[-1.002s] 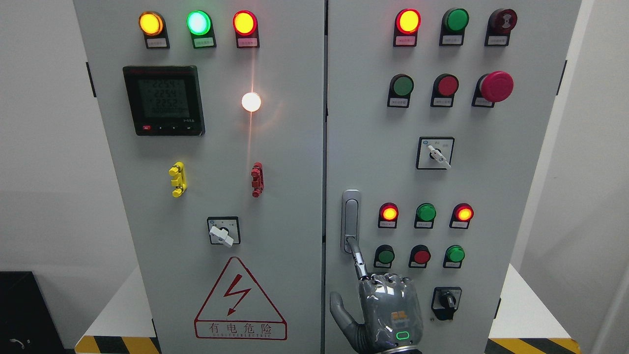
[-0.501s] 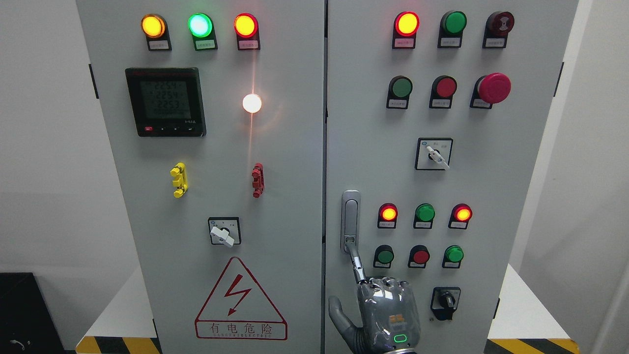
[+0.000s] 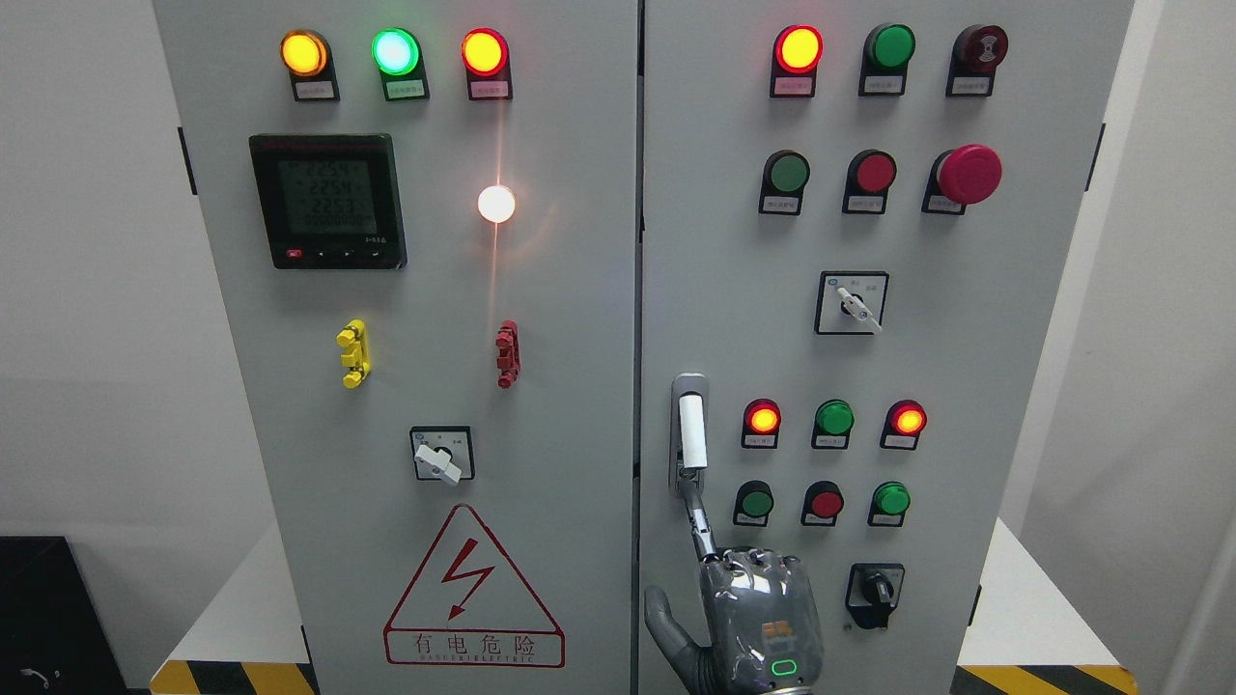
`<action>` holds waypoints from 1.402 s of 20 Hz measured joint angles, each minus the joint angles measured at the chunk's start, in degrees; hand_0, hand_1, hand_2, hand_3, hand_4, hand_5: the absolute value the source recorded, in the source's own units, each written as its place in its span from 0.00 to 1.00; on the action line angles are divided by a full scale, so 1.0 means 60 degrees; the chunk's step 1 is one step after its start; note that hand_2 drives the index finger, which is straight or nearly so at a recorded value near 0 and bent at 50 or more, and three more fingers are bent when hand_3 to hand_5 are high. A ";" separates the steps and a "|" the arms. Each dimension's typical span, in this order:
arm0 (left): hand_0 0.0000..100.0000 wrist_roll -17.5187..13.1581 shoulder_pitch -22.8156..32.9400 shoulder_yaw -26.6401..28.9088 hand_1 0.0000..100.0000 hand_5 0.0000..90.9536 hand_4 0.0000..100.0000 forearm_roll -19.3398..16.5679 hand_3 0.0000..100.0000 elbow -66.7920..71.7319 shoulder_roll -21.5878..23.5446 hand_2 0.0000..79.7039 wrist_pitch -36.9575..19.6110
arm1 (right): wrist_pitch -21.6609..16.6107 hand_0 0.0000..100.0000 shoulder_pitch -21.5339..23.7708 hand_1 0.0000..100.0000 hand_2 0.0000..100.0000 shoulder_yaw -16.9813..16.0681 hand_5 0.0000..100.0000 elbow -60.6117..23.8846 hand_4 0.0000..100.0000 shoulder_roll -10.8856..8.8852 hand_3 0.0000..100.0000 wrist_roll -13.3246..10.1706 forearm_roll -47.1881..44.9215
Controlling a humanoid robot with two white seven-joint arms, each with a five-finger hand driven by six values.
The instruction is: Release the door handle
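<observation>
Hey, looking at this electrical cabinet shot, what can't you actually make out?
Head view: small white labels under the round indicator lamps are too small to read.
Grey metallic right hand: its arm is cut off by the bottom edge.
Fingertip contact with silver door handle: hidden by the finger.

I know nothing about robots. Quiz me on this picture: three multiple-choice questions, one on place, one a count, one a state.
1. Where is the door handle? A. left door B. right door, near its left edge C. cabinet side
2. How many lamps top the left door? A. two B. three C. five
3. How does the right hand meet the handle? A. fist around it B. one finger on its lower end C. apart
B, it sits beside the centre seam; B, yellow, green, red; B, the other fingers are curled.
</observation>
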 measured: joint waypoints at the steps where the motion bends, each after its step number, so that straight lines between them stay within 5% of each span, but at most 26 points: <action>1: 0.12 0.0000 0.0000 0.0000 0.56 0.00 0.00 0.0000 0.00 0.0000 0.0000 0.00 0.0000 | 0.0000 0.47 -0.0001 0.31 0.00 -0.0001 1.00 0.0006 1.00 0.0000 1.00 0.0000 0.0000; 28: 0.12 0.0000 0.0000 0.0000 0.56 0.00 0.00 0.0000 0.00 0.0000 0.0000 0.00 0.0000 | 0.0038 0.47 0.0014 0.31 0.00 -0.0030 1.00 0.0045 1.00 -0.0008 1.00 -0.0008 -0.0001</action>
